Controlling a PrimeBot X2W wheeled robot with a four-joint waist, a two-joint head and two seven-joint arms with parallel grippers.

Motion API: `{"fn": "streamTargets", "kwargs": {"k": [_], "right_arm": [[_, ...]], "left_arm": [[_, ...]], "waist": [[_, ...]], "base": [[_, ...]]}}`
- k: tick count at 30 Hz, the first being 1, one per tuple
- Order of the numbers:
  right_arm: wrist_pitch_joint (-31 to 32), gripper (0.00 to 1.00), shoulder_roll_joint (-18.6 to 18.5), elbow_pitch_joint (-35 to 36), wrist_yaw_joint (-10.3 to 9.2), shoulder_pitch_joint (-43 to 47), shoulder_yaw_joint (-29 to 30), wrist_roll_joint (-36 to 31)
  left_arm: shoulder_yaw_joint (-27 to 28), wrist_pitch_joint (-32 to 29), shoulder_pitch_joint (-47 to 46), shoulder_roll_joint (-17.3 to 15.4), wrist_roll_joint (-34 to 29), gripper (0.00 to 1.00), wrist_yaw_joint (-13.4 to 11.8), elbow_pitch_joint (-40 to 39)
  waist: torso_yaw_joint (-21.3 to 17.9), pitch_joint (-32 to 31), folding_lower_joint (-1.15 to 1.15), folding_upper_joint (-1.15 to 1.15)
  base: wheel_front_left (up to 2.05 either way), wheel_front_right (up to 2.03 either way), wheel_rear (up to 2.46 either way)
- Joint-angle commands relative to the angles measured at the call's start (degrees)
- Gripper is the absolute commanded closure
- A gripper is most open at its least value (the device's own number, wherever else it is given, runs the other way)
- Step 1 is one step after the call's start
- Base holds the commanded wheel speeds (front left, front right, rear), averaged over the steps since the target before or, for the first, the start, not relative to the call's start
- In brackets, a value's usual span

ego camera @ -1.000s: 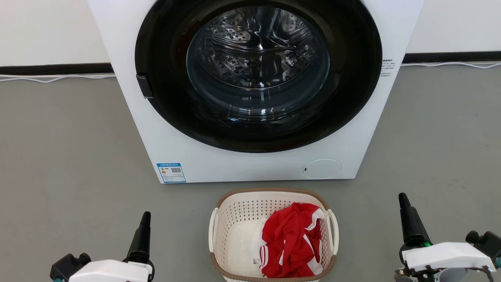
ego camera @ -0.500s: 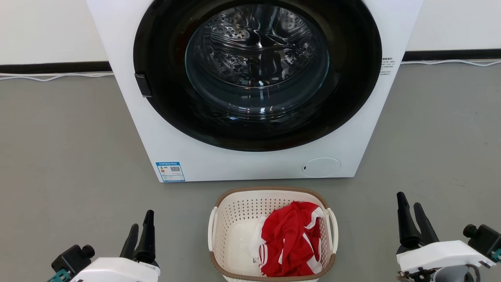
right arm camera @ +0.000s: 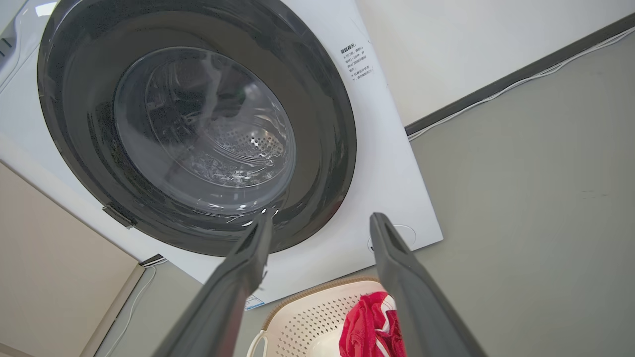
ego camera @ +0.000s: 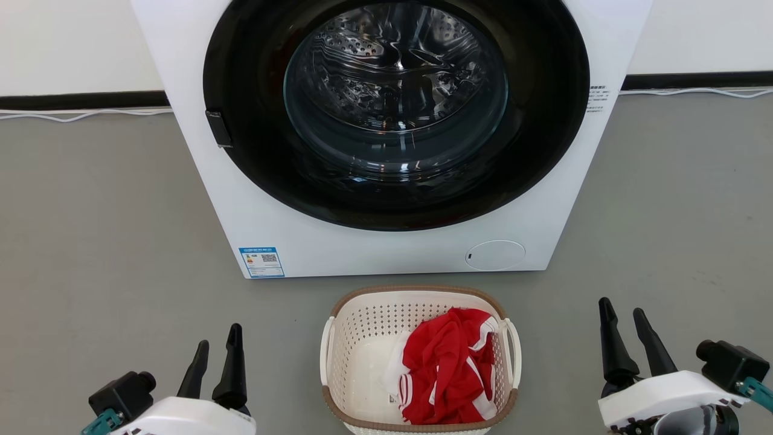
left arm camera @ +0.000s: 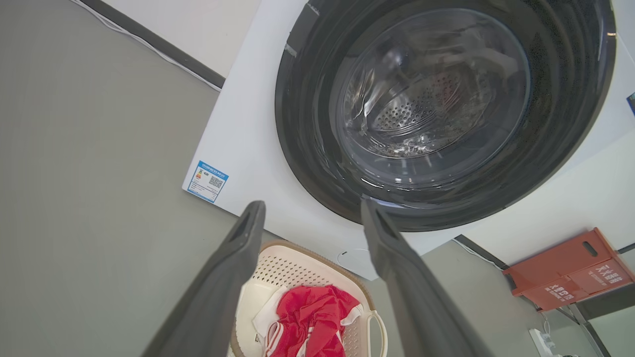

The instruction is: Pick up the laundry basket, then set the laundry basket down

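Note:
The laundry basket (ego camera: 368,326) is cream-white and perforated with a brown rim. It stands on the grey floor just in front of the washing machine, holding a red and white garment (ego camera: 450,368). White loop handles sit on its two sides. My left gripper (ego camera: 217,335) is open, low at the left and well clear of the basket. My right gripper (ego camera: 622,308) is open at the lower right, also apart from it. In the left wrist view the basket (left arm camera: 297,263) lies below and between the fingers; in the right wrist view the basket (right arm camera: 317,312) shows at the bottom edge.
A white front-loading washing machine (ego camera: 290,229) with a dark round door (ego camera: 395,109) stands right behind the basket. A white cable (ego camera: 78,115) runs along the black skirting. A red-orange crate (left arm camera: 570,267) sits to the machine's side. Grey floor (ego camera: 102,229) spreads on both sides.
Both grippers have turned, so each now shows two separate fingers instead of one. The right one has only turned in place. The basket has not moved; the view has tilted a little.

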State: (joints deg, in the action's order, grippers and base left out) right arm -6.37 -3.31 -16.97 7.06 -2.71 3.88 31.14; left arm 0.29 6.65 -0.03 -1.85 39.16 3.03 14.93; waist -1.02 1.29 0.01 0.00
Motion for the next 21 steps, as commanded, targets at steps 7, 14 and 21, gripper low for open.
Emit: {"fn": "streamTargets", "kwargs": {"k": [7,14,21], "right_arm": [[-2.07,0.0,-1.0,1.06,0.29,-2.8,-1.1,-7.01],[-3.25,0.0,-1.06,0.8,0.32,-2.9,-1.09,-12.47],[-4.6,0.0,-1.01,0.44,0.35,-2.97,-1.22,-18.47]], "left_arm": [[0.96,1.79,-0.45,-0.67,-6.5,0.0,-1.03,-2.06],[0.8,2.97,-0.36,-0.73,-11.26,0.0,-1.68,-2.29],[0.78,4.31,-0.16,-0.8,-16.78,0.0,-2.07,-2.6]], "waist": [[-0.11,0.24,0.0,0.0],[-0.17,0.36,0.0,0.0],[-0.27,0.38,0.0,0.0]], "base": [[0.0,0.0,0.0],[0.0,0.0,0.0],[0.0,0.0,0.0]]}}
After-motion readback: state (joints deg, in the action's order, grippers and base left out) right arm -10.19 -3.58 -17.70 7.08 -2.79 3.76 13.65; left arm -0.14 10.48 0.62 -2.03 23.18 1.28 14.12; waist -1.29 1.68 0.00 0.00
